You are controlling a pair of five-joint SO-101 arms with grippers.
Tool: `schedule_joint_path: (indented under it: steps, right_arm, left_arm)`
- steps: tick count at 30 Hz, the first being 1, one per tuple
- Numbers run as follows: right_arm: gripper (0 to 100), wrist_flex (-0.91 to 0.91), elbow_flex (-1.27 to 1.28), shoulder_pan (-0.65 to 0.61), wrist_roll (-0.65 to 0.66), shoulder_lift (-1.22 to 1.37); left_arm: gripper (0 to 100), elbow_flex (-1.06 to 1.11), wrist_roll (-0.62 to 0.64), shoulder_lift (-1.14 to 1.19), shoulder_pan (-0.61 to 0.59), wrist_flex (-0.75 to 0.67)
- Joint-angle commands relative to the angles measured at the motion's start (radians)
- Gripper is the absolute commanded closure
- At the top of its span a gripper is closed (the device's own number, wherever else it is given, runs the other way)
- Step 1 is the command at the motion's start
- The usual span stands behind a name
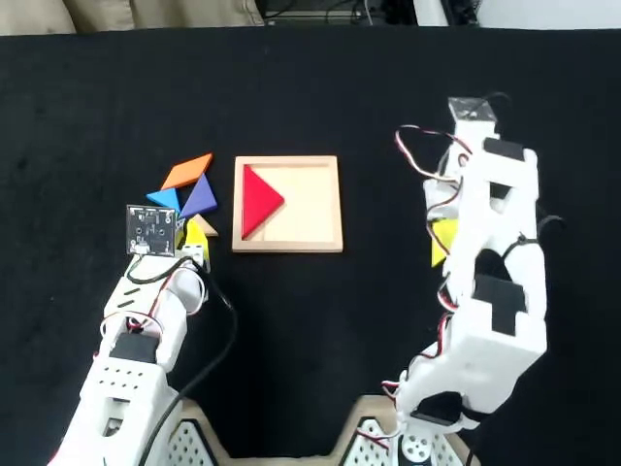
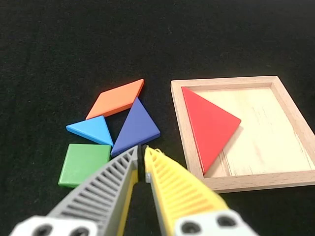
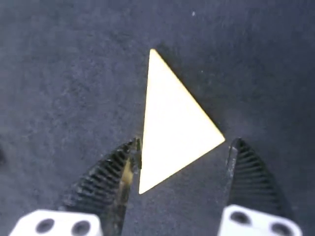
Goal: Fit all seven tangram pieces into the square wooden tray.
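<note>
While the left arm's jaws are hanging closed, the right arm's open jaws are straddling the yellow triangle (image 3: 170,128) | apex pointing away | one fingertip (image 3: 120,169) apparently touching.

Tray floor: the red triangle (image 2: 209,123) took the left part of the wooden tray (image 2: 236,182); the rest was bare and open from above.
Left of tray: orange parallelogram (image 2: 116,98), light blue triangle (image 2: 91,130), dark blue triangle (image 2: 136,128) and green square (image 2: 84,163) lay crowded; only a narrow strip of cloth (image 2: 163,110) was free beside the tray wall.
Right of tray: wide free cloth up to the yellow triangle (image 3: 172,128).
</note>
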Motion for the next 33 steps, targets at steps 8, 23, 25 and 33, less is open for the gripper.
schedule_joint_path:
  steps: [8, 23, 25, 33]
  right_arm:
    - [71.9, 0.015, -0.025, -0.026, -0.063, -0.067]
    - [61.2, -0.035, 0.001, -0.003, -0.069, 0.007]
    - [61.0, -0.043, -0.004, -0.002, -0.069, 0.036]
    - [64.4, -0.054, -0.056, 0.002, -0.069, 0.139]
  left_arm:
    - [96, -0.028, -0.006, -0.014, 0.013, -0.017]
    - [96, -0.028, -0.006, -0.014, 0.013, -0.017]
    - [96, -0.028, -0.006, -0.014, 0.013, -0.017]
    - [96, -0.028, -0.006, -0.014, 0.013, -0.017]
